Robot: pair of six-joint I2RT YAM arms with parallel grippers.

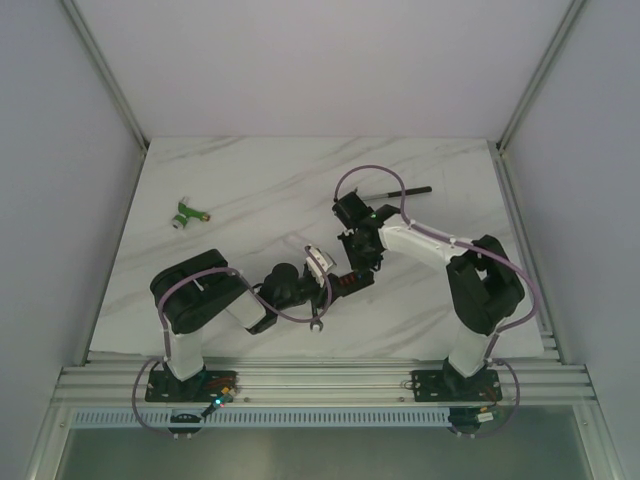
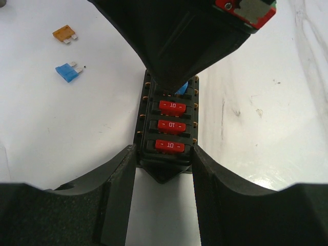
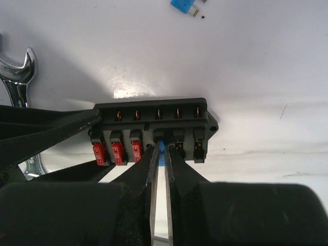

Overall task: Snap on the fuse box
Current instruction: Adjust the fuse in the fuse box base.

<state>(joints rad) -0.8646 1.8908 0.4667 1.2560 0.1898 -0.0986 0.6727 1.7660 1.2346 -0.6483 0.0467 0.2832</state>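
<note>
Nearest the arm bases, a wrench (image 1: 315,322) lies on the worktop (image 1: 250,170) just beside the left pincer (image 2: 164,156). That pincer clamps one end of the fuse box (image 3: 154,108). The box sits near the middle of the worktop, uncovered, with three red fuses (image 2: 171,126) seated in it. Over it, the right pincer (image 3: 160,155) is pressed together on a blue fuse (image 3: 161,145) standing in the fourth slot. Likely hazards: (a) the box is held at one end only, so a downward push at that slot could pivot it or tip it out of the grip; (b) a fuse entering tilted could miss its clips or sit proud, which would probably stop a cover from snapping down; (c) the fingers stand just beside the nearest red fuse and might nudge it on release. Farther off, an orange fuse (image 2: 65,34) and a spare blue fuse (image 2: 67,72) lie loose. A green connector (image 1: 187,213) lies well apart at the far left.
</note>
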